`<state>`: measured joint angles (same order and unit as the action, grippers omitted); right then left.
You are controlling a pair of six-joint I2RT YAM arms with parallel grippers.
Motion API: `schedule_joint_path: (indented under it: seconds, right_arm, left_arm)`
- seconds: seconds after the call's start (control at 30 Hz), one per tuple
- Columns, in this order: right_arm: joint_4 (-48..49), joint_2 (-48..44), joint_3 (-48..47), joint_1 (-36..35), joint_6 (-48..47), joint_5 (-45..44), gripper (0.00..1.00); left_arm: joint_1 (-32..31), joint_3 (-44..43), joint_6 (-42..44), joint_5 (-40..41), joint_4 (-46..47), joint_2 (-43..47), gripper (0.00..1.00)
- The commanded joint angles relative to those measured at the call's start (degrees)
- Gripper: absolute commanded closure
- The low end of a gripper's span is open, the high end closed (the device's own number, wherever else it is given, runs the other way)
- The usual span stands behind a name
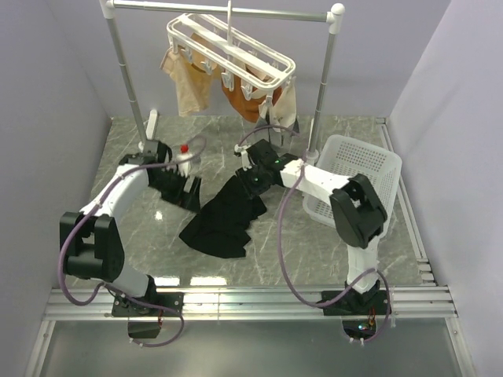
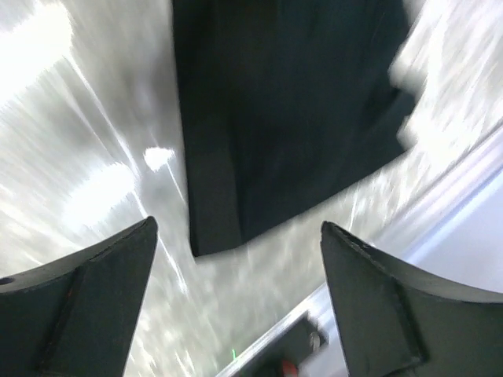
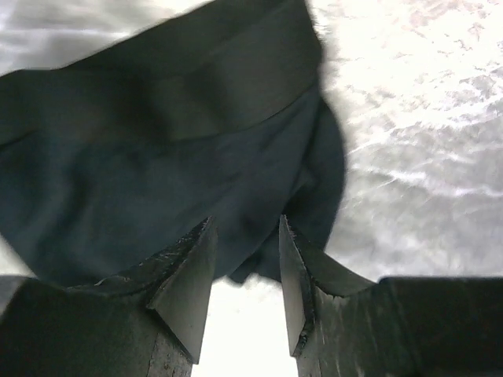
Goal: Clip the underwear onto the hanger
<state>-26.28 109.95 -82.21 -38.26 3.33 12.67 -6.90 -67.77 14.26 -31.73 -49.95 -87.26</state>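
Note:
The black underwear (image 1: 222, 217) lies crumpled on the marble table between my two arms. It fills the upper part of the left wrist view (image 2: 283, 118) and of the right wrist view (image 3: 157, 165). My left gripper (image 1: 191, 194) is just left of it, low over the table, with jaws wide open and empty (image 2: 237, 224). My right gripper (image 1: 250, 179) is at the garment's far upper edge. Its jaws (image 3: 245, 222) stand apart, with the fabric's edge at their tips. The white hanger (image 1: 232, 49) hangs from the rail at the back.
Tan garments (image 1: 187, 78) and an orange garment (image 1: 240, 98) hang clipped on the hanger. The metal rail stand (image 1: 322, 86) spans the back. A white laundry basket (image 1: 357, 169) stands at the right. A small bottle with a red cap (image 1: 185, 157) stands by the left arm.

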Motion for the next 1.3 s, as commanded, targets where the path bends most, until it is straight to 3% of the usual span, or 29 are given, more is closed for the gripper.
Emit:
schedule_joint_path:
  seconds: [0.0,0.17,0.37,0.5,0.7,0.77,0.87,0.97,1.0,1.1,1.27]
  right_arm:
    - [0.1,3.6,-4.8,-0.2,-1.4,-4.8,0.55]
    - [-1.2,8.3,-7.4,-0.1,-1.0,-5.0,0.57]
    - [-3.4,9.0,-5.4,-0.2,-0.1,-0.3,0.75]
    - [-4.3,7.6,-1.6,-0.1,1.0,4.4,0.84]
    - [-5.4,2.2,5.2,-0.9,3.1,13.7,0.92]
    - [-6.1,1.4,6.4,-1.6,2.7,14.8,0.92]
    - [-6.7,-0.8,6.9,-1.9,2.9,16.1,0.89]
    - [-7.5,-3.0,6.3,-0.9,3.1,13.9,0.79]
    - [-7.8,-3.4,6.1,-0.2,3.2,13.5,0.77]
    - [-9.1,-4.5,4.7,2.9,2.6,12.4,0.69]
    - [-9.9,-2.7,2.0,6.9,1.3,11.3,0.63]
  left_arm:
    - [-0.1,6.9,5.8,4.9,-5.9,1.5,0.11]
    - [0.4,6.1,6.2,8.6,-7.5,-2.5,0.14]
    - [0.3,7.2,6.4,8.9,-5.3,-10.2,0.4]
    - [0.2,3.8,6.2,7.4,-3.8,-14.9,0.62]
    - [0.3,-4.5,8.1,7.6,0.4,-18.0,0.94]
    - [0.5,-6.2,9.4,7.8,0.6,-19.3,0.96]
    - [0.7,-8.6,11.8,8.6,0.0,-19.8,0.89]
    - [2.0,-9.8,13.1,7.5,-1.8,-18.5,0.67]
    - [2.6,-9.8,13.7,6.3,-2.2,-17.0,0.55]
    - [2.9,-8.6,16.1,5.5,-2.9,-13.6,0.42]
    - [2.9,-9.3,19.4,2.5,-4.2,-14.0,0.37]
